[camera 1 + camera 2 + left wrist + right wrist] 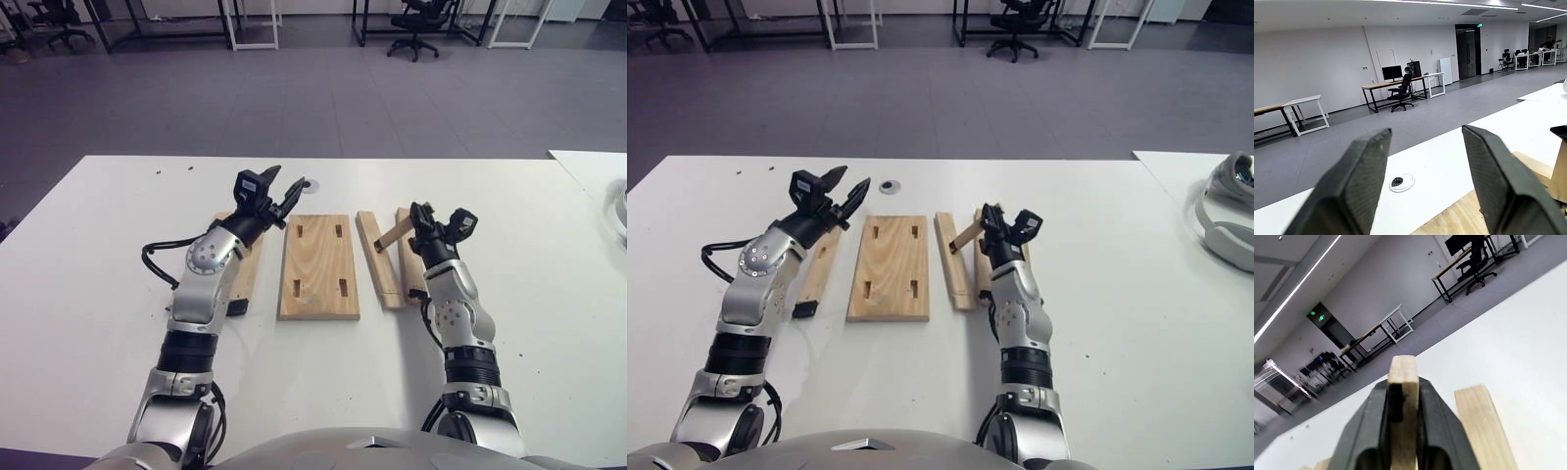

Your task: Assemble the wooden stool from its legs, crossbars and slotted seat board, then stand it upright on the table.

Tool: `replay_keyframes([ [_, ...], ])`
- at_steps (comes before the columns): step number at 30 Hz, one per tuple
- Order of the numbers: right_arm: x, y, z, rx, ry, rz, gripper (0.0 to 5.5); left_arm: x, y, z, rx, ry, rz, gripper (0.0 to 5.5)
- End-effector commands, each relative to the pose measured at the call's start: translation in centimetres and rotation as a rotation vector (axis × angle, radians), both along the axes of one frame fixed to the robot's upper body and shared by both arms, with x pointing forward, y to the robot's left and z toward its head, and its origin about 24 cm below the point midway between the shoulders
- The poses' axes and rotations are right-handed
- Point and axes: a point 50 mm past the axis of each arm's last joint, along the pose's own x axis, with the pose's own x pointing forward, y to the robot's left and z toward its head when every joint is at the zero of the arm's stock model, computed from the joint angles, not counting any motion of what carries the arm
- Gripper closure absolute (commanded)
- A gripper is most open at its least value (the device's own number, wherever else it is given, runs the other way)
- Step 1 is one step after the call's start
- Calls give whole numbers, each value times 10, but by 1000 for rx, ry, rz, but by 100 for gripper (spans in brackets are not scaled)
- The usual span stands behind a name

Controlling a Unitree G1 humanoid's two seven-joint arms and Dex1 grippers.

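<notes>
The slotted seat board (318,266) lies flat in the middle of the table. My left gripper (284,201) hovers open just beyond the board's far left corner, its fingers (1356,181) spread with nothing between them. A wooden leg piece (245,274) lies under my left forearm. My right gripper (421,223) is shut on a short wooden crossbar (392,235), which slants down to a leg plank (379,259) lying right of the board. In the right wrist view the crossbar (1403,377) sits pinched between the jaws beside another plank (1476,416).
A round cable grommet (312,185) is set in the table behind the board. A white headset (1229,211) rests on a neighbouring table at the right. A black cable (157,257) loops beside my left arm. Bare white table (549,294) stretches both sides.
</notes>
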Motion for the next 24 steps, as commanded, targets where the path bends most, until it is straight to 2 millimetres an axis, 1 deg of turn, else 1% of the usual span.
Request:
replay_keyframes([
  [1,-24,-1,-53,-357,184,82,509,0,6,-4,9,29,22,287],
  [2,-31,-1,-63,-419,216,108,509,0,7,-4,10,29,26,287],
  [4,-40,-3,-77,-460,268,127,509,0,9,-3,10,30,32,287],
  [6,-48,-4,-88,-468,313,150,509,0,10,-4,9,33,34,287],
  [8,-52,-3,-92,-473,330,174,509,-1,9,-4,9,35,36,287],
  [9,-51,-2,-88,-467,312,170,509,-1,8,-4,8,36,35,287],
  [10,-46,-3,-79,-457,273,155,509,-1,8,-4,7,36,35,287],
  [13,-24,-1,-36,-473,91,133,509,0,8,-4,7,35,38,287],
  [14,-18,1,-21,-478,33,133,471,0,9,-4,6,33,40,287],
  [15,-15,2,-11,-480,-5,134,459,1,9,-4,6,31,42,287],
  [16,-12,4,-2,-477,-31,141,435,1,9,-3,4,28,44,287],
  [17,-11,5,4,-482,-43,151,428,1,8,-3,3,27,46,287],
  [19,-11,5,7,-487,-28,176,387,1,9,-4,2,25,50,287],
  [24,-19,4,-1,-450,172,281,283,1,8,-5,5,25,56,287],
])
